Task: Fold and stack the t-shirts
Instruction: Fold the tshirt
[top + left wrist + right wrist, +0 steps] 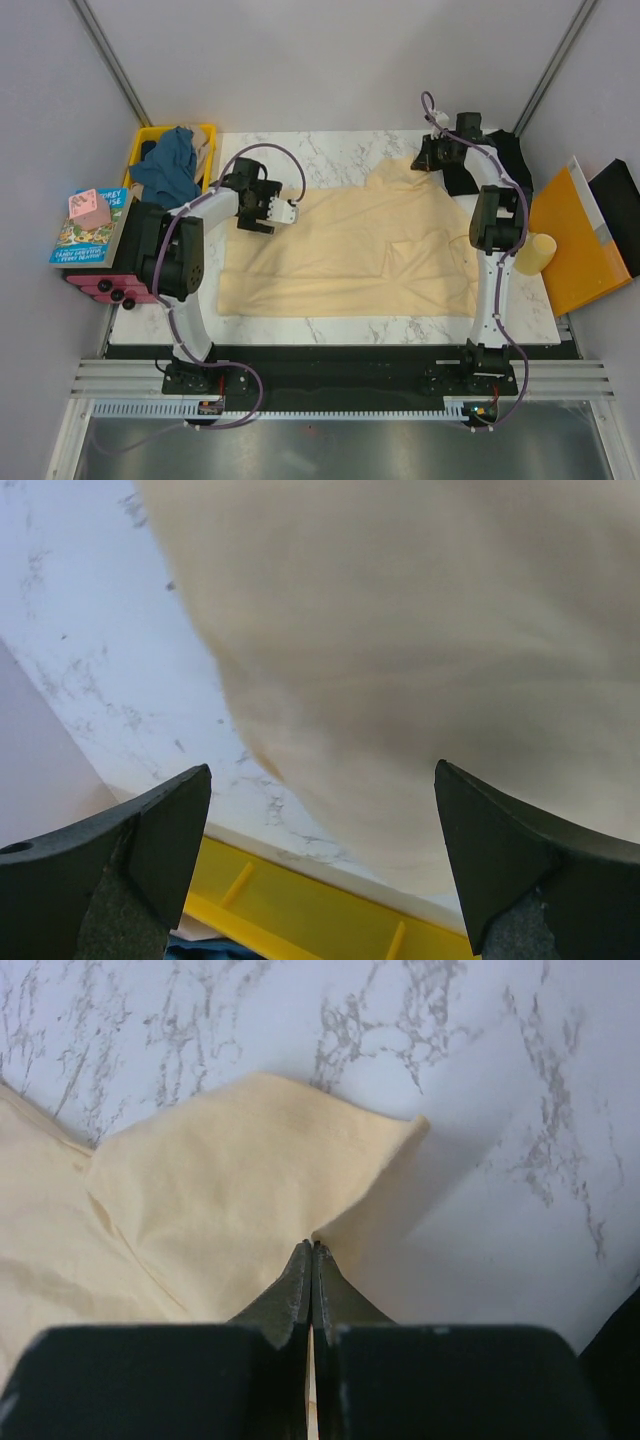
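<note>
The pale cream-yellow t-shirt (pixel 350 250) lies spread across the marble table (pixel 330 150). My right gripper (pixel 428 157) is at its far right sleeve. In the right wrist view the gripper (pixel 313 1246) is shut, pinching the edge of that cream sleeve (pixel 230 1180). My left gripper (pixel 284 212) hovers over the shirt's far left part, open, with nothing between its fingers (pixel 322 772); cream cloth (pixel 400 630) fills the view beyond them. A black t-shirt (pixel 512 155) lies at the far right corner. The teal-blue t-shirt (pixel 170 168) is heaped in the yellow crate (pixel 207 131).
An orange flat folder (pixel 575 240) leans off the table's right side, with a pale yellow roll (pixel 536 253) beside it. A book (pixel 85 235) with a pink object (pixel 88 207) on it sits at the left. The crate's yellow wall (pixel 330 900) is just past the table edge.
</note>
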### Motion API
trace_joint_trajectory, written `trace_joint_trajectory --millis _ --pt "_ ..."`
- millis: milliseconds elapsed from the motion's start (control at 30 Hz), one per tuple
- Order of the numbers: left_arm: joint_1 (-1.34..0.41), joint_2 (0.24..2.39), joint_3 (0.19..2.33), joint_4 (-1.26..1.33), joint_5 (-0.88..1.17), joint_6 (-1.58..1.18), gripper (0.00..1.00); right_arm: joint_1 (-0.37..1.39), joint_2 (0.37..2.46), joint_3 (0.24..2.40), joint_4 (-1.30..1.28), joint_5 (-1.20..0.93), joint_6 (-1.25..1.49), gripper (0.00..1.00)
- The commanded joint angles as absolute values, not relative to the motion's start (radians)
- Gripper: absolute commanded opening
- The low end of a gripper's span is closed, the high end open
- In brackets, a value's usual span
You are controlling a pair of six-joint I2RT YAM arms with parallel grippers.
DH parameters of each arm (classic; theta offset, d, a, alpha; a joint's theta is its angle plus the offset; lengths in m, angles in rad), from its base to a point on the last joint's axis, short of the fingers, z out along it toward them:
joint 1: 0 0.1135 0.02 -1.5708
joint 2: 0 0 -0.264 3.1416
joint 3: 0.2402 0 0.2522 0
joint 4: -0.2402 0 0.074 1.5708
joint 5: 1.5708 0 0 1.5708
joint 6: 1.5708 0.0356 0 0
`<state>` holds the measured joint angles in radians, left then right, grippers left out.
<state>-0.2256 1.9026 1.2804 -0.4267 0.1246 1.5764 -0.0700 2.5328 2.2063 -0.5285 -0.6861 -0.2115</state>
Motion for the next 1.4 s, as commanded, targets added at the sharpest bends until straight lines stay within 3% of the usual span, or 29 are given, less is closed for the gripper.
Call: trace_joint_trajectory --millis 0,500,900,1100,1367 --pt "-0.193 1.954 1.434 -0.388 0.118 1.445 0.99 -0.019 2.370 2.166 -0.491 -0.621 -0.366 0.00" --pt "-0.135 2.057 1.538 -0.388 0.124 1.411 1.00 0.057 2.163 2.026 -0.514 -0.482 -0.555 0.00" --pt "-0.075 2.206 1.857 -0.730 0.262 1.351 0.98 0.080 1.961 1.841 -0.571 -0.404 -0.732 0.00" --pt "-0.072 2.307 2.081 -1.105 0.396 1.385 0.94 0.084 1.956 1.856 -0.578 -0.377 -0.736 0.00" --pt "-0.064 2.382 2.138 -1.223 0.384 1.416 0.91 0.104 1.942 1.862 -0.592 -0.354 -0.767 0.00"
